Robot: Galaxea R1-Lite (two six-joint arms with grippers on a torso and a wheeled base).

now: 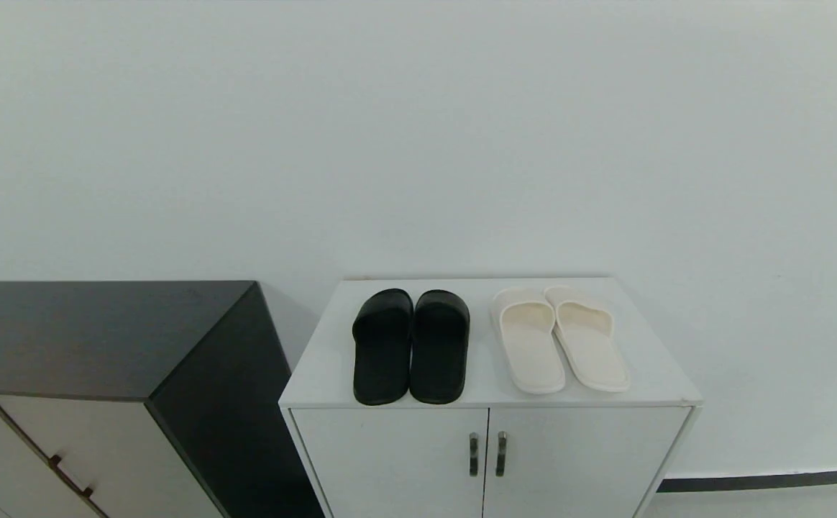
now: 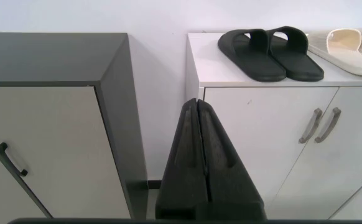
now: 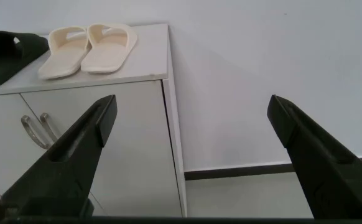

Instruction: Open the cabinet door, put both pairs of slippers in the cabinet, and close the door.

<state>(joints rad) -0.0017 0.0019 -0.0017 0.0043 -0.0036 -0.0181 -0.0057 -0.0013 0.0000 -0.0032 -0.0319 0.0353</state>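
Head view looks down on a white cabinet (image 1: 577, 460) standing against a pale wall (image 1: 418, 144). Both doors (image 1: 390, 467) look shut flush, and the two metal handles (image 1: 473, 454) hang side by side at the middle seam. On the top sit two pairs. The black slippers (image 1: 408, 349) lie on the robot's left half, touching each other, toes toward the wall and heels at the front edge. The cream slippers (image 1: 533, 349) lie just beside them on the right half, angled a little so their heels swing toward the right edge. The two pairs are apart, with a strip of bare top between them.

To the left stands a dark cabinet (image 1: 102, 338), close to the white one but not touching it, with pale drawer fronts and dark pulls. A dark skirting (image 1: 764, 480) runs along the wall above the light floor (image 1: 749, 503).

The left gripper (image 2: 198, 106) is clenched, fingers pressed together on nothing, low before the gap between the two cabinets. The right gripper (image 3: 192, 106) is released, fingers spread wide, holding nothing, facing the white cabinet's right corner. How near it is I cannot tell.
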